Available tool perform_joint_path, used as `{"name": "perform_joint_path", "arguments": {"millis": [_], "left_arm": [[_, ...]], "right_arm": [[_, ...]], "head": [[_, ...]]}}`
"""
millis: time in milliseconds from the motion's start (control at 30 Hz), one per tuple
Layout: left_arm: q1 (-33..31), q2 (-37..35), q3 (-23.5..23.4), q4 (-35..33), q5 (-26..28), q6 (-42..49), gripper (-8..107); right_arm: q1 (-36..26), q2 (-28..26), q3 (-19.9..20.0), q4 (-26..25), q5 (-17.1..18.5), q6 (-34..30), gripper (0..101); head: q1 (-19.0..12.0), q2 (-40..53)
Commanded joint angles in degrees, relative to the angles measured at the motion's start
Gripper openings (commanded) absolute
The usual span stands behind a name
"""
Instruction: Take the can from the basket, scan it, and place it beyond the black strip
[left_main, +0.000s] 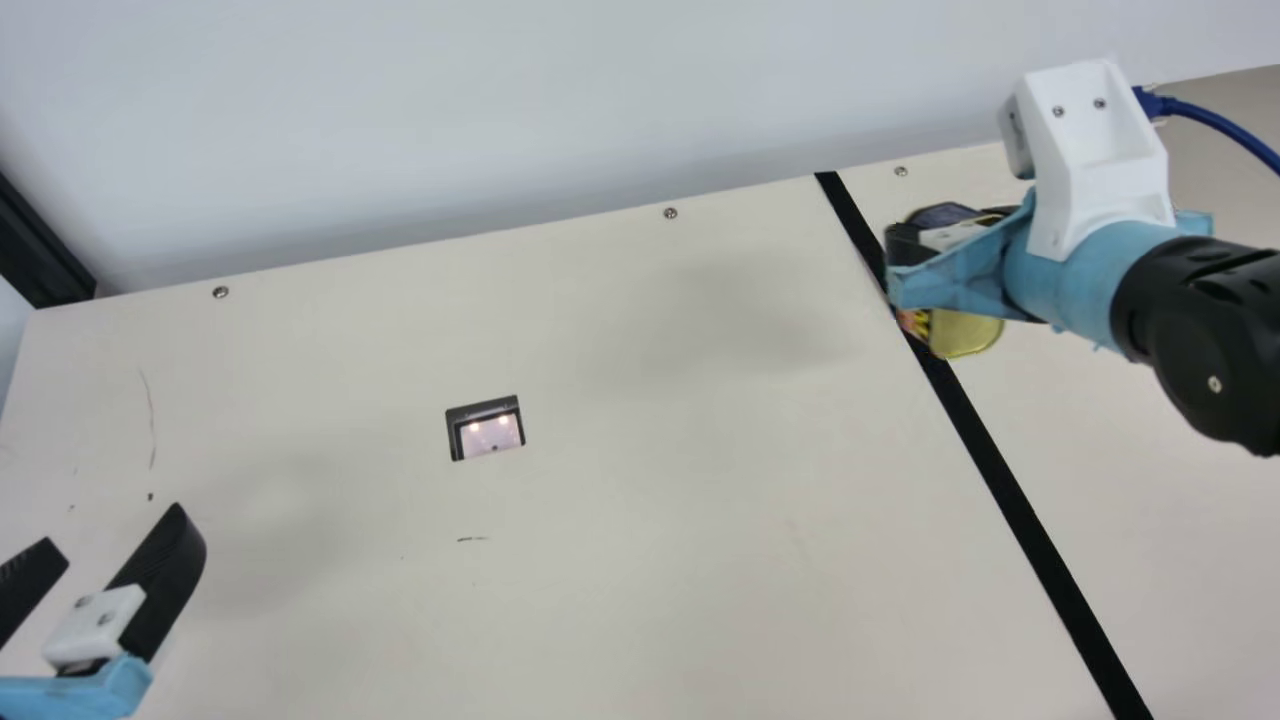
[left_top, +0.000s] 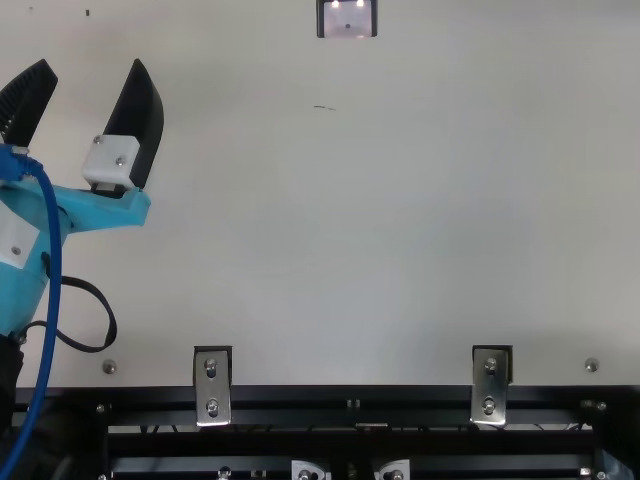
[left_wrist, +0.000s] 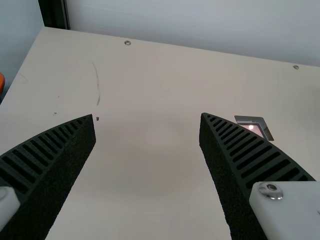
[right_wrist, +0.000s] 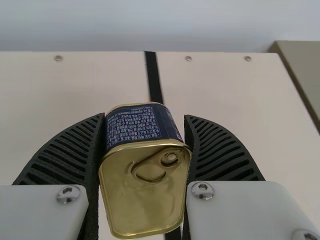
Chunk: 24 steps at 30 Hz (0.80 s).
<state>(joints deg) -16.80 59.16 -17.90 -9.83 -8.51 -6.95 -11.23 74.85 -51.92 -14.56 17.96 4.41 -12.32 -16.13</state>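
Pull-tab can (right_wrist: 145, 200) hung over black strip (left_main: 1000, 470)

Right claw (left_main: 915, 255) pinched it — left claw (left_top: 91, 68) was spread above the counter (left_main: 650, 580).

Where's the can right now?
At the main view's right side, the can is held in my right gripper, by the black strip's far end, with the strip passing behind it.

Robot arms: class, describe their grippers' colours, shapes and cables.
Left gripper and right gripper each have two black, ribbed, tapering fingers on white blocks, with light-blue housings behind and black joints beyond. Both have blue cables and white brackets; the left adds a looped black cable.
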Motion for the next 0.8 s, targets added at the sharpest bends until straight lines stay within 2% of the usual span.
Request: {"name": "perform_joint_path", "arguments": {"millis": [0,333,533,767], "left_arm": [[0.0,0.0,0.0,0.0,0.0,0.0,90],[0.0,0.0,0.0,0.0,0.0,0.0,90],[0.0,0.0,0.0,0.0,0.0,0.0,90],[0.0,0.0,0.0,0.0,0.0,0.0,90]], "right_arm": [[-2.7,1.2,-0.2,-0.6,-0.2,-2.1,0],[-8.8,7.8,-3.0,-3.5,1.7,-11.5,0],[-10.1,11.0,-5.8,-3.6,6.5,-18.3,0],[-11.0,13.2,-9.3,-1.3,13.6,-27.4,0]], "head": [[-1.4,-0.2],[-0.5,1.7],[-0.1,2.5],[0.3,3.4]]}}
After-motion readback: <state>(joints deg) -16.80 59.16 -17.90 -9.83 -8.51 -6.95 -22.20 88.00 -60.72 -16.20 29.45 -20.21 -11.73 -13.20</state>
